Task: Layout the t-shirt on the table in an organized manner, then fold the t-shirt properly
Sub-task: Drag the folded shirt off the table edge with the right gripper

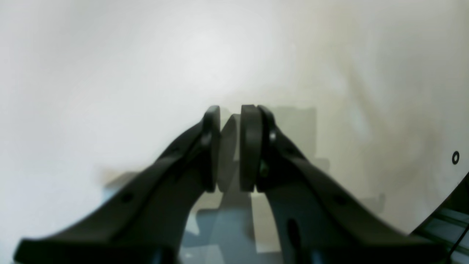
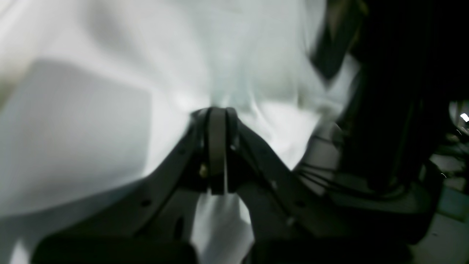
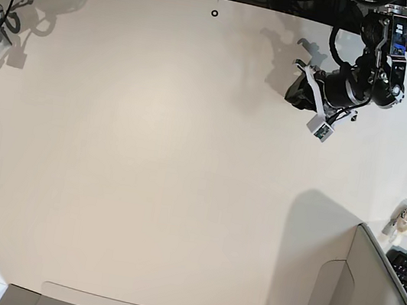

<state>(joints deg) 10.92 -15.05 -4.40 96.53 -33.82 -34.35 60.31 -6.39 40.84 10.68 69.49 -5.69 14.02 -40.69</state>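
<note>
1. Right wrist view, blurred: the t-shirt (image 2: 110, 121) is soft white cloth in loose folds and creases, filling the frame ahead of and beneath the arm's tool; no print shows here.
2. The right tool (image 2: 218, 113) has its dark jaws pressed together on a bunch of that cloth — white fabric also spills out below the jaws.
3. The left tool (image 1: 230, 110) hangs above the counter (image 1: 91, 91) with a narrow slit between its flat black pads, nothing in it.
4. In the base view the counter (image 3: 149, 152) is smooth matte white with a curved far edge; the left tool (image 3: 299, 94) hovers near that edge — the shirt is out of frame.
</note>
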